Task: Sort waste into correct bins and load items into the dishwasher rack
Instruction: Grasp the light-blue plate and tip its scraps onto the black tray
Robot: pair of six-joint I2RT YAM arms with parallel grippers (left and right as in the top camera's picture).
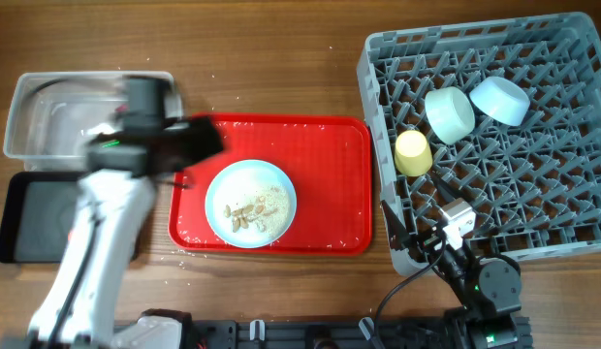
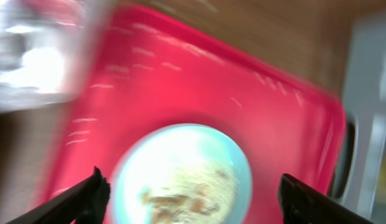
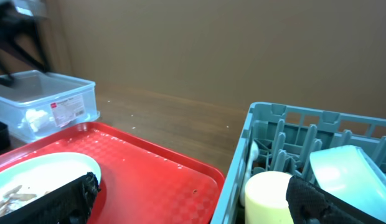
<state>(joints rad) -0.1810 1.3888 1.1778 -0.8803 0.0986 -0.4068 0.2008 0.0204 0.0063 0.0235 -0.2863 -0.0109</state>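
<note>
**Hanging my left jaws wide over a plate of scraps**

Overhead, my left arm is a blur across the counter, its dark end at the left edge of the red tray. The plate sits on that tray with scraps heaped in its middle. The tub lies at the far left, with the black tray just beside it on the nearer side. The rack fills the right and holds the cup close to two bowls, which lie side by side. My right arm sits at the rack's near left corner.

The left wrist view is smeared all over. My left jaws are released. The fingertips stand far apart at the lower corners and grasp nothing. The plate with its scraps lies below and between them on the red tray. The tub is a pale blur at upper left, and the rack is a grey strip at the right.

In the right wrist view my right jaws are released too, the right fingertips spread wide and empty. The plate is at lower left on the red tray. The cup stands just inside the rack wall, with a bowl beside it. At the far left the tub holds tissue and has a label on its wall.
</note>
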